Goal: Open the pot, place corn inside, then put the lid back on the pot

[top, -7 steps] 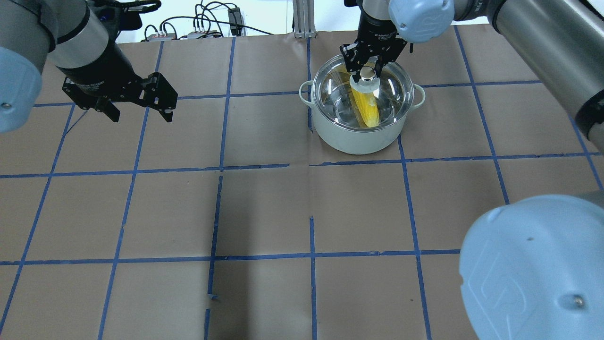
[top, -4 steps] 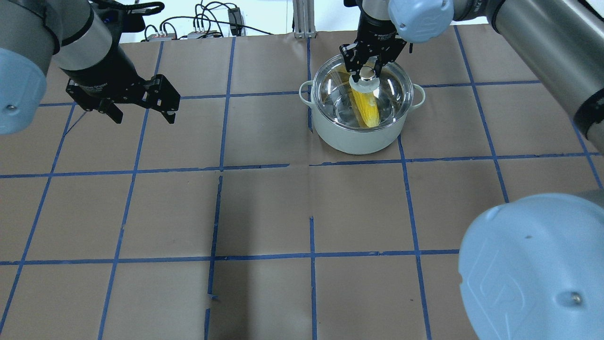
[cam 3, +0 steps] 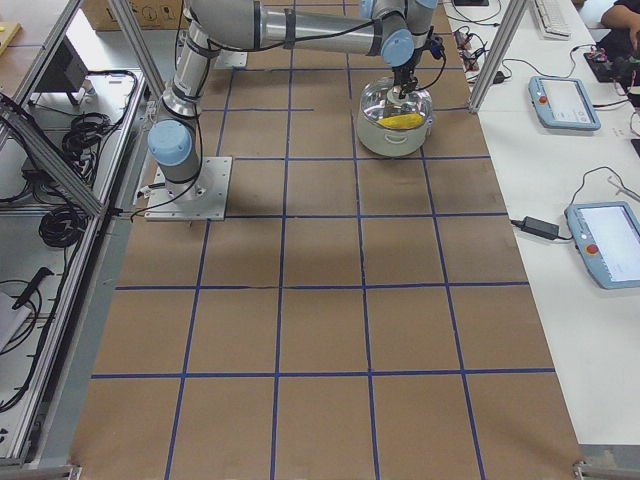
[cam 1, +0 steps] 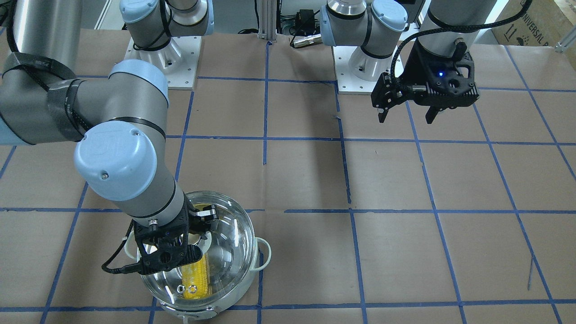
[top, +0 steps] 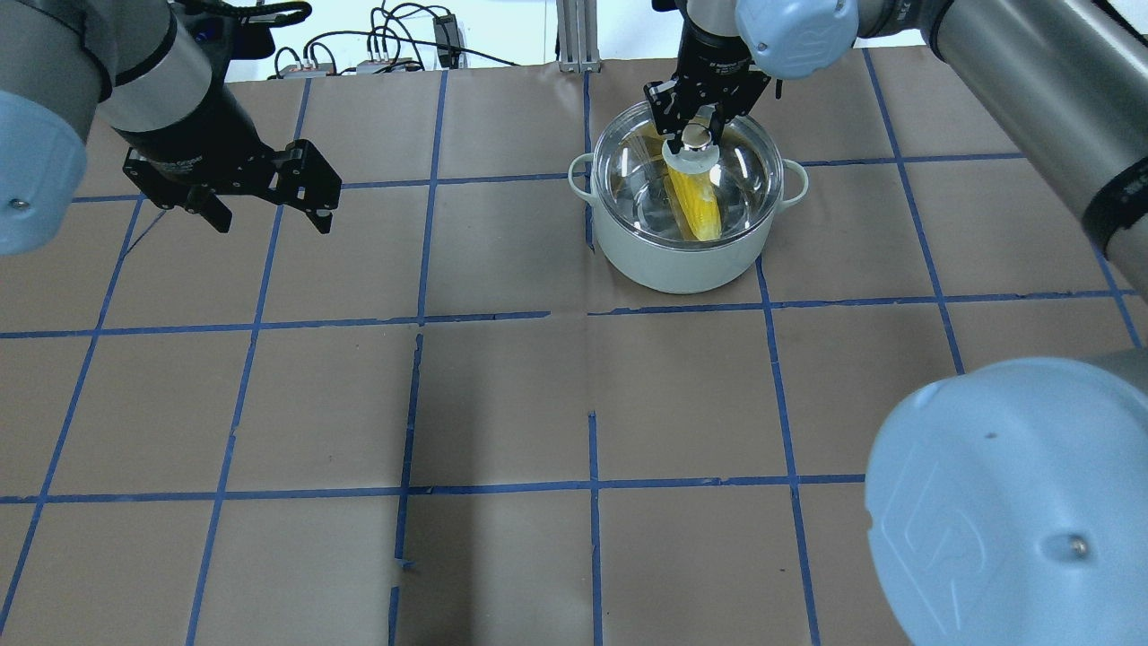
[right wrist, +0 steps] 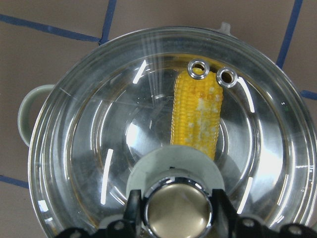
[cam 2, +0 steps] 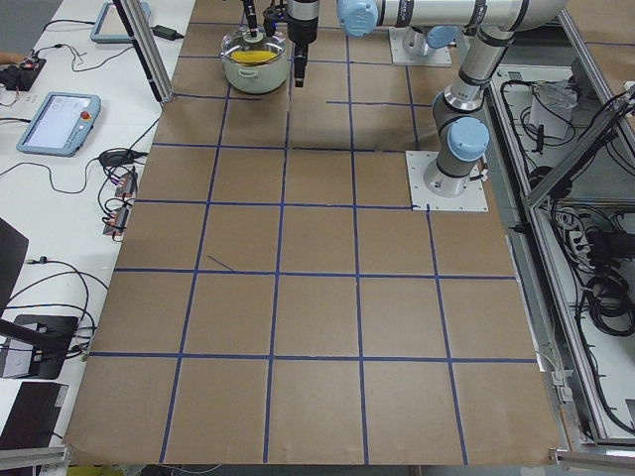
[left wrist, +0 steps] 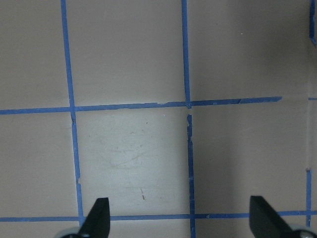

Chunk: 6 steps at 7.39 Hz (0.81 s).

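The pot (top: 682,265) stands at the far right of the table, pale mint-white outside. The corn (top: 700,206) lies inside it, seen through the glass. The clear lid (top: 744,179) sits on the pot's rim. My right gripper (top: 695,136) comes down from above with a finger on each side of the lid's knob, shut on it. The right wrist view shows the knob between the fingers (right wrist: 177,208), the corn (right wrist: 198,114) below the glass and the two vent rings. My left gripper (top: 269,220) hangs open and empty over the far left of the table.
The table is brown paper with a blue tape grid (top: 592,309). Cables and boxes lie beyond the far edge (top: 395,54). The right arm's elbow (top: 1004,511) fills the near right corner of the overhead view. Both arm bases (cam 1: 360,67) stand on the robot's side.
Almost nothing. The left gripper has stayed still. The right gripper stays on the knob and the lid stays on the pot.
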Each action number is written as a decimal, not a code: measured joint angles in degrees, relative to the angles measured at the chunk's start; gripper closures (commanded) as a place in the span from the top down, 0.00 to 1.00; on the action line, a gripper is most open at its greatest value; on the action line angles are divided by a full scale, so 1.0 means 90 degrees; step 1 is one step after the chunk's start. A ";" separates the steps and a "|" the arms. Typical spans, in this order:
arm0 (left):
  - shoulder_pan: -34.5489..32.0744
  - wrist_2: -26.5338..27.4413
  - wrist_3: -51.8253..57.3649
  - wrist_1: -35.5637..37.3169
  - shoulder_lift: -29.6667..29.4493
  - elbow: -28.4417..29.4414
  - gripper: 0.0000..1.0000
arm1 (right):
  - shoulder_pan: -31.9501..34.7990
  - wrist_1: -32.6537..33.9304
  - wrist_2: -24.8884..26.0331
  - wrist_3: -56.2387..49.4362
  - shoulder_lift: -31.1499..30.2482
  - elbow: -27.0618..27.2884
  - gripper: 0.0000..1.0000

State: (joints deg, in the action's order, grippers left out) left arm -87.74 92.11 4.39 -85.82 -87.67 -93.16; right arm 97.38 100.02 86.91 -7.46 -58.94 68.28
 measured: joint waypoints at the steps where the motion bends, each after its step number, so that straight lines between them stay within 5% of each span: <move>1: -0.0002 -0.0009 0.0000 0.0001 0.0003 -0.0007 1.00 | 0.0000 0.0046 0.0001 0.0002 0.0010 -0.0002 1.00; 6: -0.0007 0.0007 0.0000 0.0005 0.0021 -0.0021 1.00 | 0.0104 0.0440 -0.0032 0.0242 -0.0008 0.0011 1.00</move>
State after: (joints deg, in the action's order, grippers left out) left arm -87.80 92.18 4.39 -85.78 -87.48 -93.35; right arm 98.32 103.98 86.62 -5.28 -59.01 68.38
